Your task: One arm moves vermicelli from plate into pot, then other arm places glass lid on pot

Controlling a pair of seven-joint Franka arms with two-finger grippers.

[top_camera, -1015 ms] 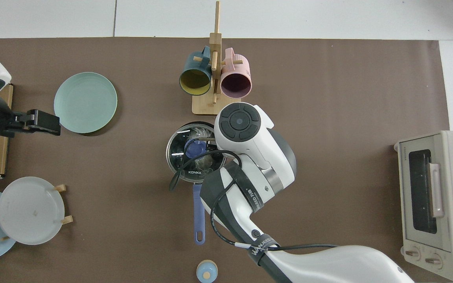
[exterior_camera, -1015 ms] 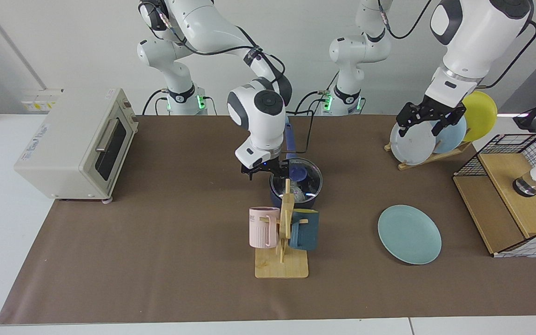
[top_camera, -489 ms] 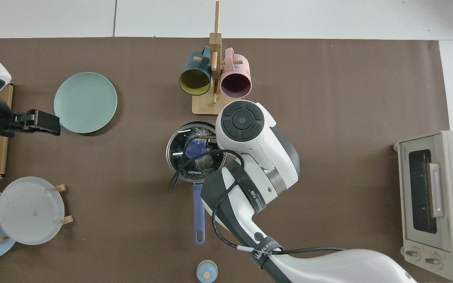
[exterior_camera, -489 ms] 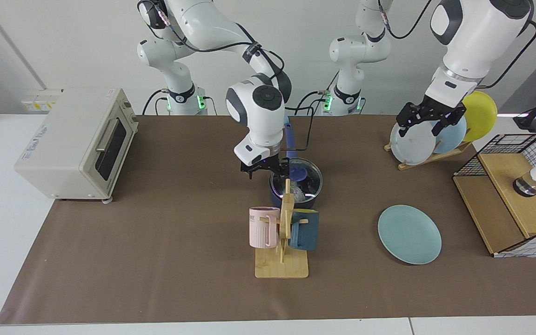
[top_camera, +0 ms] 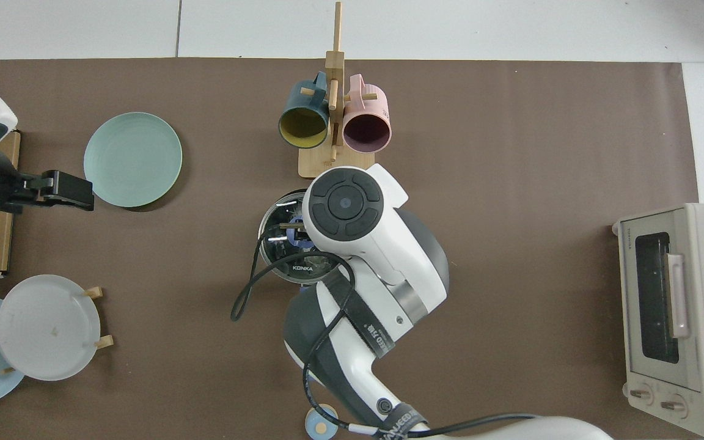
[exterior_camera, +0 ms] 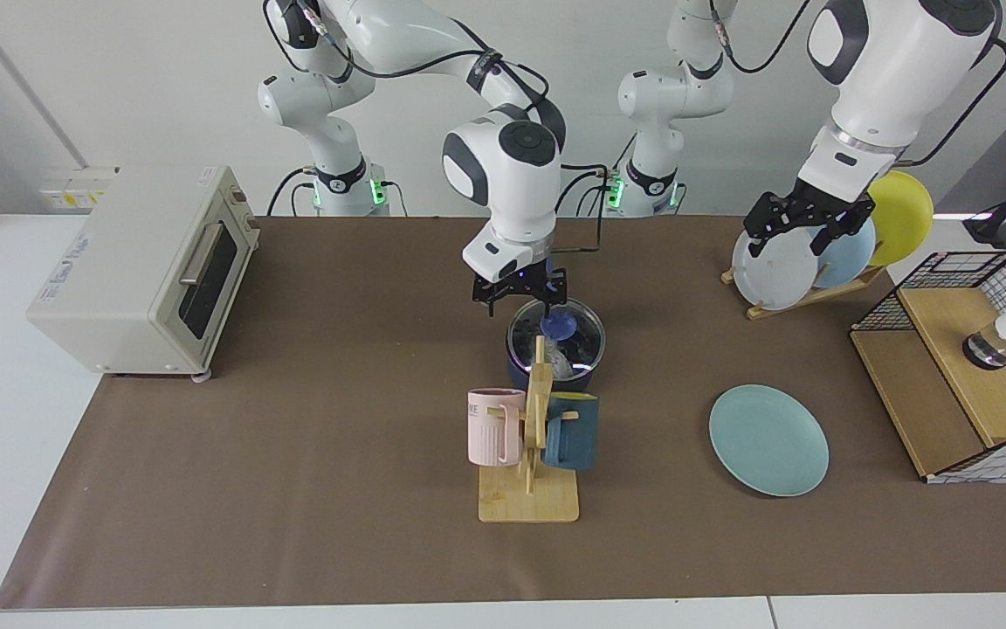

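Observation:
The dark blue pot (exterior_camera: 517,374) stands mid-table behind the mug rack, and the glass lid (exterior_camera: 579,339) with its blue knob (exterior_camera: 559,326) rests on it. White vermicelli (exterior_camera: 566,362) shows through the glass. My right gripper (exterior_camera: 520,304) hovers open just above the pot's far rim, apart from the knob. In the top view that arm covers much of the lid (top_camera: 277,237), with one of the fingers (top_camera: 288,225) showing over it. The teal plate (exterior_camera: 768,439) (top_camera: 132,159) lies bare. My left gripper (exterior_camera: 795,234) (top_camera: 62,190) waits open, high by the plate rack.
A wooden mug rack (exterior_camera: 529,498) with a pink mug (exterior_camera: 494,426) and a dark teal mug (exterior_camera: 573,432) stands right in front of the pot. A toaster oven (exterior_camera: 145,271) sits at one end. A plate rack (exterior_camera: 782,262) and a wire basket (exterior_camera: 966,367) sit at the other.
My right gripper has risen from beside the lid's knob and swung over the pot's far side. The lid stays on the pot. The left arm has not moved.

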